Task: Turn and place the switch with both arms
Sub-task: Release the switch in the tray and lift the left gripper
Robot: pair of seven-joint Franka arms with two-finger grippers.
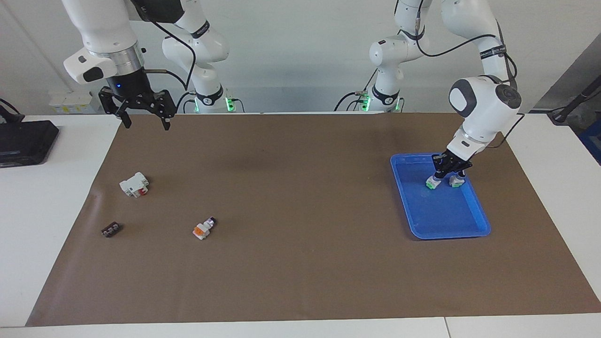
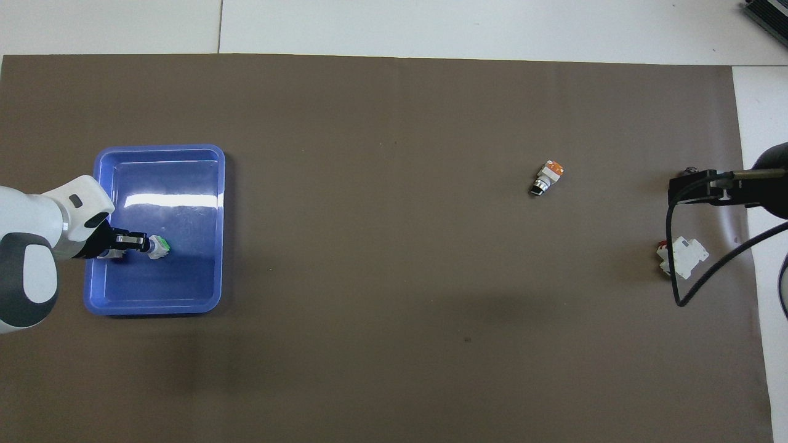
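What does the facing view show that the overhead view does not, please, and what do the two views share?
Only the facing view shows the right gripper whole, open and raised above the brown mat's edge, and the small dark block. Only the overhead view shows the blue plastic tray floor unforeshortened. Both show the left gripper in the tray at a green-ended white switch, the orange-ended white switch and the white block with red part.

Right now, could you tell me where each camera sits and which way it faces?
Facing view: high across the table, looking at the robots; both arms show, left gripper down in the blue tray, right gripper raised, fingers open.
Overhead view: above the robots' end, looking steeply down; the left gripper and the right gripper enter at the edges.
Both show the tray, the orange switch and the white block.
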